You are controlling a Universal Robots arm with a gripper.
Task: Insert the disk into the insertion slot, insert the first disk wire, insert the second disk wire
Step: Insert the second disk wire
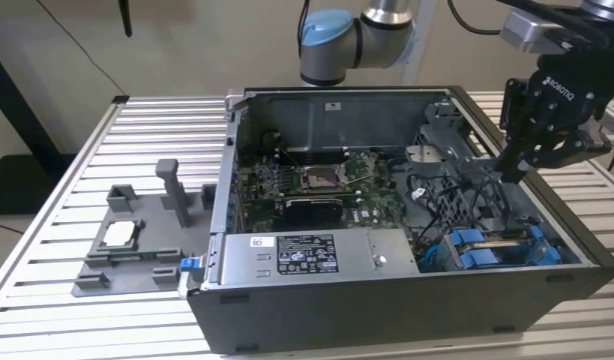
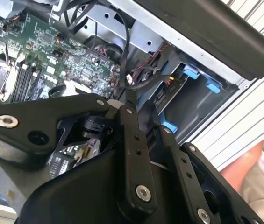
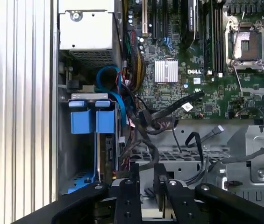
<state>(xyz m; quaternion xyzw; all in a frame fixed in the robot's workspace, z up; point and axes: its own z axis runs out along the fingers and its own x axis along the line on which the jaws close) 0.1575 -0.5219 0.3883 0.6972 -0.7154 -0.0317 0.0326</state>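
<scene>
The disk [image 1: 503,244], by the look of it, already lies in the insertion slot [image 3: 75,158], in the near corner of the case [image 1: 387,315] at the exterior view's right, with its blue frame tabs standing at both ends. The pincer [image 1: 513,174] hangs just beyond that bay, still above the black wires [image 3: 143,140]. It is part open, not clenched on one of them. The disk should be dense and rigid, smooth on its metal faces and easily hurt by a knock, so the blue tabs are the sensible place to take it. The wires are likely light and limp. I judge they would flop and twist if held by the cord, so the stiff plug at the end is the better hold. Room is tight here. The case wall runs just beside the bay on the right, thin sheet-metal cage edges stand on the far side, and the wire bundle crowds in from the motherboard [image 1: 307,180] side. The only free way in or out seems to be straight up.
</scene>
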